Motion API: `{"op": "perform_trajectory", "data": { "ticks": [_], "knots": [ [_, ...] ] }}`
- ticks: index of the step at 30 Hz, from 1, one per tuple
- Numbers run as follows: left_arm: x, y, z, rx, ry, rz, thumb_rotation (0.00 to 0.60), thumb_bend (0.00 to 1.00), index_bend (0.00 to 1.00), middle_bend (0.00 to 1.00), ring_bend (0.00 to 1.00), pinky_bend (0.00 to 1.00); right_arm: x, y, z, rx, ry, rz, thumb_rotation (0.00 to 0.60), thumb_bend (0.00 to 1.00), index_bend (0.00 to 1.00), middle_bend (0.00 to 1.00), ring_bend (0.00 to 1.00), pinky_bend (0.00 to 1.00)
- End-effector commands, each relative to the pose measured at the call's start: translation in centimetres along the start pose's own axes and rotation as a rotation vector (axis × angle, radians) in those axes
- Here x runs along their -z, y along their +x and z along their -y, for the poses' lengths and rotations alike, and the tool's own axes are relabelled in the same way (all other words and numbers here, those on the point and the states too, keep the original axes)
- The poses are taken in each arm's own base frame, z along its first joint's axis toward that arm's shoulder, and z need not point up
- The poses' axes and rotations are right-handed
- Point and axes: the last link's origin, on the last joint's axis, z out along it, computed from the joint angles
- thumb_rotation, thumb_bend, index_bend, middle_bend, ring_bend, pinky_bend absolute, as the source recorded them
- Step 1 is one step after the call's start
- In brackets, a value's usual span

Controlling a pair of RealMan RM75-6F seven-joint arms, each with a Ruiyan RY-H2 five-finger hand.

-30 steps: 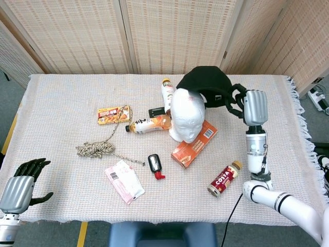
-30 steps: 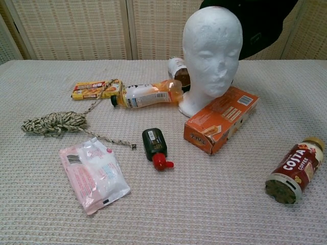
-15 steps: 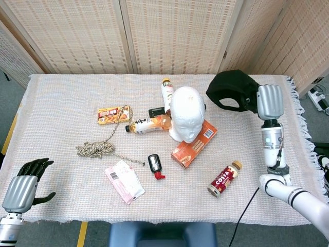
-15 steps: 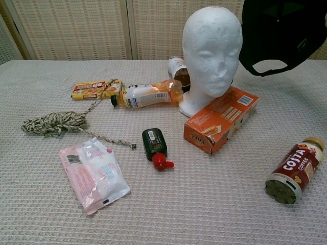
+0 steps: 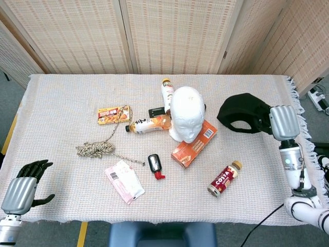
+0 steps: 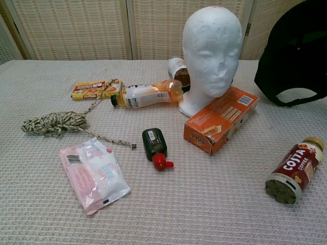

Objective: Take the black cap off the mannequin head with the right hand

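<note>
The black cap point(image 5: 242, 114) hangs in the air to the right of the white mannequin head point(image 5: 186, 109), well clear of it, gripped at its right edge by the robot's right hand point(image 5: 280, 122). From the head camera the cap's long axis runs roughly left to right, its rounded crown pointing left toward the mannequin and its open underside with the back strap turned toward the near side. In the chest view the cap point(image 6: 295, 56) fills the upper right corner, its strap arch open downward above the table. The bare mannequin head point(image 6: 212, 51) stands upright, face toward the near edge, its base just beside an orange box point(image 5: 194, 143) that lies flat at a slant.

The left hand point(image 5: 23, 185) rests at the near left corner of the white woven tablecloth point(image 5: 61, 92), holding nothing, its dark fingers spread loosely.

A Costa coffee bottle point(image 5: 225, 178) lies on its side near the right front. An orange juice bottle point(image 5: 149, 124) lies left of the mannequin, another bottle point(image 5: 167, 92) behind it. A yellow snack pack point(image 5: 113, 114), a coil of rope point(image 5: 95, 149), a pink tissue packet point(image 5: 124, 180) and a small black item with a red tip point(image 5: 155, 165) are scattered across the middle and left.
</note>
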Motion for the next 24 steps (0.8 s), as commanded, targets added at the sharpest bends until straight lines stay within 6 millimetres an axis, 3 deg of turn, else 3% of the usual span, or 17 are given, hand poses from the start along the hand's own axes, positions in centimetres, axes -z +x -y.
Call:
{"op": "perform_trajectory", "data": {
  "ticks": [1,5,10,18,20,24],
  "knots": [
    [0.1,0.0,0.1,-0.001,0.002,0.000,0.600,0.08,0.21,0.18,0.15,0.17,2.6,0.4,-0.7,-0.009,-0.007,0.075,0.600,0.86,0.79,1.00,1.00,1.00],
    [0.1,0.0,0.0,-0.002,-0.003,0.001,0.600,0.08,0.21,0.18,0.15,0.17,4.5,0.7,-0.8,-0.022,-0.017,0.134,0.600,0.86,0.79,1.00,1.00,1.00],
    [0.1,-0.1,-0.2,-0.001,-0.009,0.002,0.600,0.08,0.21,0.18,0.15,0.17,5.4,-0.1,-1.2,-0.020,-0.046,0.209,0.600,0.86,0.79,1.00,1.00,1.00],
    [0.1,-0.2,-0.3,-0.008,-0.008,0.011,0.600,0.08,0.21,0.18,0.15,0.17,5.3,-3.5,-1.7,-0.002,-0.069,0.307,0.600,0.85,0.78,1.00,1.00,1.00],
    [0.1,-0.2,-0.4,-0.010,-0.008,0.012,0.600,0.08,0.21,0.18,0.15,0.17,5.2,-4.4,-1.8,0.014,-0.067,0.325,0.600,0.79,0.75,1.00,1.00,1.00],
    [0.0,-0.3,-0.5,-0.010,-0.012,0.015,0.600,0.08,0.21,0.18,0.15,0.17,5.0,-5.9,-2.1,0.040,-0.072,0.364,0.600,0.39,0.53,0.90,0.88,1.00]
  ]
}}
